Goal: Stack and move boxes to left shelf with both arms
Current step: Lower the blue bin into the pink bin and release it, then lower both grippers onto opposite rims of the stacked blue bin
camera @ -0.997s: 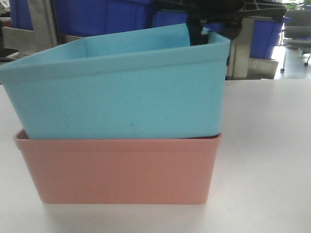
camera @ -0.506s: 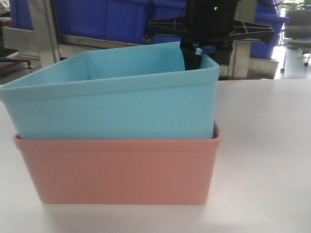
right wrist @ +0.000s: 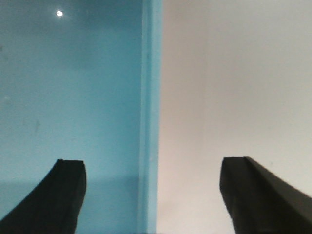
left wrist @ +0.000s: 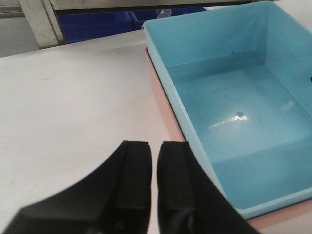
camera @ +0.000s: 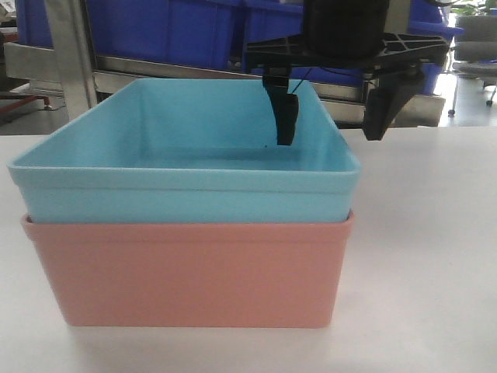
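Boxes are already stacked: the blue box (camera: 186, 183) sits level inside the pink box (camera: 186, 272), its rim resting just above the pink rim, and the pair stands on the white table (camera: 419, 256).

Farthest left, the left gripper (left wrist: 152, 151) hangs over bare table near the stack's left side, touching neither box. Its fingers (left wrist: 134, 165) are drawn almost together with only a thin slit between them, and they hold nothing.

In the middle, the blue box is empty, its floor bare and glossy. Behind the stack, a metal rack (camera: 178, 66) carries dark blue crates (camera: 155, 31). Whether that rack is the left shelf cannot be told from these views.

On the right, the right gripper (camera: 334, 116) straddles the blue box's right wall, one finger inside and one outside. Its fingers are wide apart and clear of the rim, so nothing is clamped.

By my reading, the stacking half is done. What remains is the carry. Each arm has yet to take hold of a side of the stack, and then the pair must be lifted together and set on the left shelf.
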Tool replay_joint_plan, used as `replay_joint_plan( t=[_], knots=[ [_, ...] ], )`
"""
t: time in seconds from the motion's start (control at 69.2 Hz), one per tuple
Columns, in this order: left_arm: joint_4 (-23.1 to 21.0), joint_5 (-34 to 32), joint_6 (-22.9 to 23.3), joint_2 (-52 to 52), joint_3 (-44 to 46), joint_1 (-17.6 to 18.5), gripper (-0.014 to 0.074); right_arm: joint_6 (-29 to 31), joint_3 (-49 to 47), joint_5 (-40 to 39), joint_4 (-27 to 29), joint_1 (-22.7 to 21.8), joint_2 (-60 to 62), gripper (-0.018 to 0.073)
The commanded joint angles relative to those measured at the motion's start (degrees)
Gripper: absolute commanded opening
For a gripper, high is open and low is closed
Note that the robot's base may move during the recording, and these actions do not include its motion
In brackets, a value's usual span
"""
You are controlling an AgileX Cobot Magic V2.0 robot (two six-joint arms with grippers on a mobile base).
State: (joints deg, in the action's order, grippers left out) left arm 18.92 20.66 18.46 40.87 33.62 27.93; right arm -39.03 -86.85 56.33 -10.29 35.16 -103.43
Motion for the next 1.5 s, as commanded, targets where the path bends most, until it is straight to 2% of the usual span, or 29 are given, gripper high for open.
replay_joint_plan(
  t=[0.0, 0.145, 0.26, 0.52, 0.679, 0.911, 1.113, 1.315, 1.489],
  knots=[
    [-1.18, -4.32, 0.07, -0.3, 1.99, 0.39, 0.0153, 3.13, -1.83, 0.55, -1.07, -0.06, 3.67, 0.0612],
    [-4.85, -3.9, 0.79, 1.83, 4.45, 0.39, 0.0378, 5.89, -1.83, 1.04, -0.12, -0.06, 4.49, 0.0612],
    [-5.39, -0.78, 2.17, 5.91, 8.56, 0.39, 0.0452, 5.99, -1.83, 0.28, -0.04, -0.06, 5.21, 0.0612],
    [-5.39, 10.89, 3.74, 20.41, 22.28, 0.39, 0.0452, 6.23, -1.83, -1.88, 0.02, -0.06, 5.47, 0.0612],
    [-5.39, 12.2, 3.74, 30.28, 29.42, 0.39, 0.0451, 6.23, -1.83, -4.87, 0.02, -0.06, 5.4, 0.0612],
    [-5.28, 15.92, 6.57, 42.36, 35.5, 0.39, 0.0449, 6.23, -1.76, -5.75, -0.12, -0.06, 4.13, 0.0612],
    [-5.28, 16.58, 6.71, 49.67, 37.89, -0.03, 0.0449, 6.23, -1.7, -6.9, -1.0, -0.12, 1.34, 0.0612],
    [-5.38, 15.37, 11.01, 54.83, 38.49, -2.51, 0.0449, 6.23, -1.69, -7.93, -1.21, -0.12, -3.0, 0.0612],
    [-7.98, 13.68, 11.07, 57.86, 38.49, -3.42, 0.0441, 6.23, -1.64, -8.0, -1.21, -0.12, -5.84, 0.0612]
  ],
)
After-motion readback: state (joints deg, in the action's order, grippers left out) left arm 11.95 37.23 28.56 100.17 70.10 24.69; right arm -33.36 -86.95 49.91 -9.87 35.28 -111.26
